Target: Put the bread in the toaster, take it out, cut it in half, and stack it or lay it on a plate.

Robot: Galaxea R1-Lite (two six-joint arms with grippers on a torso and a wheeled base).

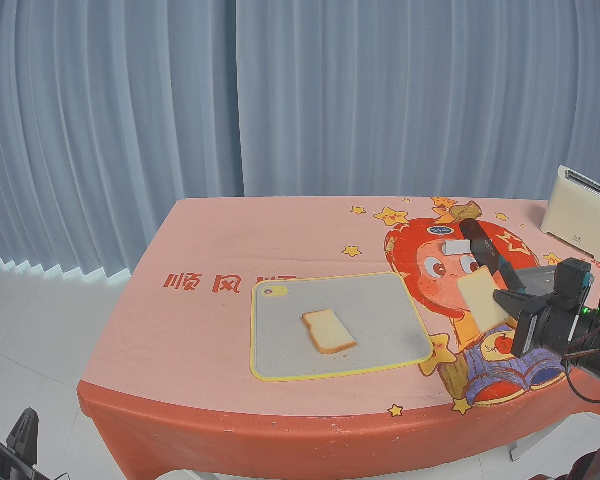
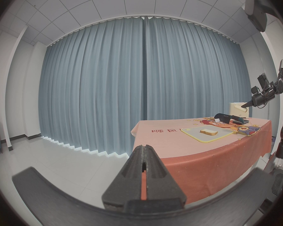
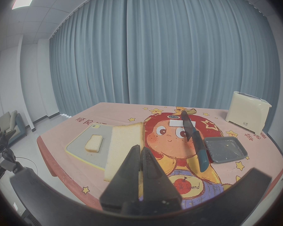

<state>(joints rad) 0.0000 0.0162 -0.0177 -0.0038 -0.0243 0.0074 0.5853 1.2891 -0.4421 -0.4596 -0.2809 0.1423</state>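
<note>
Bread slice held in the right gripper above a pink table

Head view: the right gripper point(image 1: 503, 296) enters from the right edge of the frame, a little below the middle. Its fingers are closed on one edge of a pale bread slice point(image 1: 480, 298), which hangs tilted in the air over the cartoon print on the table point(image 1: 247, 235). Near the centre of the frame lies a grey cutting board point(image 1: 380, 311) with a yellow rim, and a smaller bread piece point(image 1: 328, 331) lies flat on it, well apart from the held slice. A dark knife point(image 1: 481, 243) lies on the table just above the held slice in the frame. A grey tray point(image 1: 539, 278) sits to its right, partly hidden by the arm. A cream toaster point(image 1: 580, 211) stands at the right edge, in the table's far corner.

Left wrist view: the left gripper point(image 2: 143, 170) is off the table, out over the floor, fingers pressed together and holding nothing. Far off, the table carries the cutting board with the smaller bread piece on it, and the right gripper is raised high above the far end.

Right wrist view: the right gripper's fingers clamp the bread slice, which stands nearly upright in front of the cutting board. The knife lies beside the tray, and the toaster stands beyond both.
</note>
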